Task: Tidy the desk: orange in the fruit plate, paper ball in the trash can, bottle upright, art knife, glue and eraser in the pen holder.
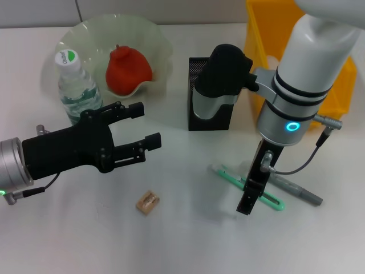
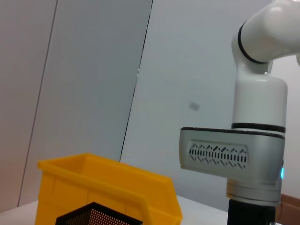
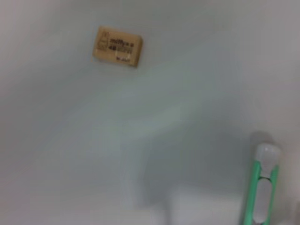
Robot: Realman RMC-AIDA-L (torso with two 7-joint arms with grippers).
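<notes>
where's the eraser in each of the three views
Head view: eraser flat on the table, near the front, below the left gripper.
Left wrist view: not in it.
Right wrist view: eraser, label up.
Shared landmark: the green art knife, in the head and right wrist views.

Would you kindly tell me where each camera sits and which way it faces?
Head: above, looking down at the table; both arms show, left tool open.
Left wrist: looks sideways at the yellow bin and the right arm.
Right wrist: looks down at the eraser and green knife; no fingers show.
Shared: head and right wrist show the eraser.
</notes>
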